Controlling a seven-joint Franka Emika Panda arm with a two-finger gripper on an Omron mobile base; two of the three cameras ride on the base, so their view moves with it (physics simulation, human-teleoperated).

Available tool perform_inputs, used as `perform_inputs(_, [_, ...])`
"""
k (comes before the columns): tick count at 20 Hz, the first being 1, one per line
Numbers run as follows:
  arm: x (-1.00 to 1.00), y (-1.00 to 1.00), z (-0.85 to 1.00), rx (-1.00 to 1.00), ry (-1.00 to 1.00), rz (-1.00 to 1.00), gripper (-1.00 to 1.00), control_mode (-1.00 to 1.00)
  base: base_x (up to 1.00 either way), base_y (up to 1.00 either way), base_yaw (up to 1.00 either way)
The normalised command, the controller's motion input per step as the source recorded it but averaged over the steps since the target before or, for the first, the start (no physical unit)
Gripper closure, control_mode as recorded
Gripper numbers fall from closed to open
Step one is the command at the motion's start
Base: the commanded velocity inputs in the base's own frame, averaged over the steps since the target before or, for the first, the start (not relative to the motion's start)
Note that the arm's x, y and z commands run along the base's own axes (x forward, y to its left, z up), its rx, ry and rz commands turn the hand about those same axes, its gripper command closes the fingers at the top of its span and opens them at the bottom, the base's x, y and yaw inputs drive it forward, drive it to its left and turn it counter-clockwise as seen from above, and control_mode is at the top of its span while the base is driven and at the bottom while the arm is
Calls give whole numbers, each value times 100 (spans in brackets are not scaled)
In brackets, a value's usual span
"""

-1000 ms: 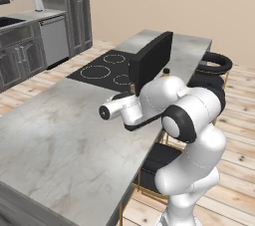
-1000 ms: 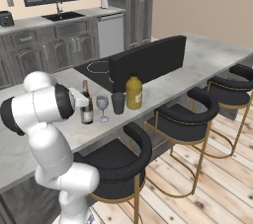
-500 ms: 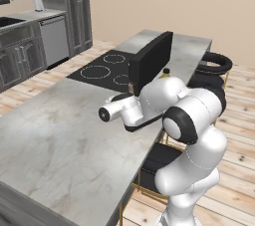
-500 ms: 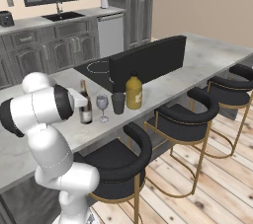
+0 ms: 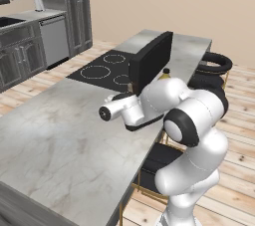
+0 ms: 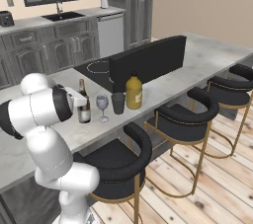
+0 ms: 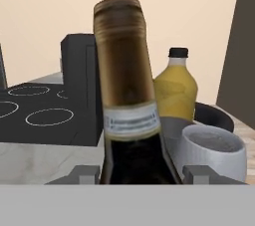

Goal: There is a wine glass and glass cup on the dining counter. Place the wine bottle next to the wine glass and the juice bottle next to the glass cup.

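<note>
hand view | wine bottle (image 7: 127, 100) — gold foil neck, dark glass | between claw (image 7: 141, 172) fingers

A long grey-white marble-look dining counter (image 6: 207, 55) has a smooth, faintly veined top with a soft sheen. Set into it is a flat black glass cooktop (image 5: 99, 70), glossy. The slim dark glass wine bottle (image 7: 130, 135) wears dull gold foil and a pale paper label (print unreadable). The clear stemmed wine glass (image 6: 102, 105) looks thin. Near stools have black padded seats on brass-coloured metal legs (image 6: 195, 161). The floor is pale wood planks (image 6: 207, 188).
</note>
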Motion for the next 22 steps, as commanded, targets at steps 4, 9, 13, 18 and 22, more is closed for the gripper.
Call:
perform_inputs(4, [-18,-10,-46,9,-21,0,100,-100,0,0,0])
perform_inputs(9, [-18,-19,-46,6,-21,0,100,-100,0,0,0])
perform_inputs(13, [-17,-17,-50,9,-16,0,100,-100,0,0,0])
perform_inputs(18, [-16,-10,-56,14,-14,0,100,-100,0,0,0])
perform_inputs(22, [-10,-7,-55,20,-16,0,100,-100,0,0,0])
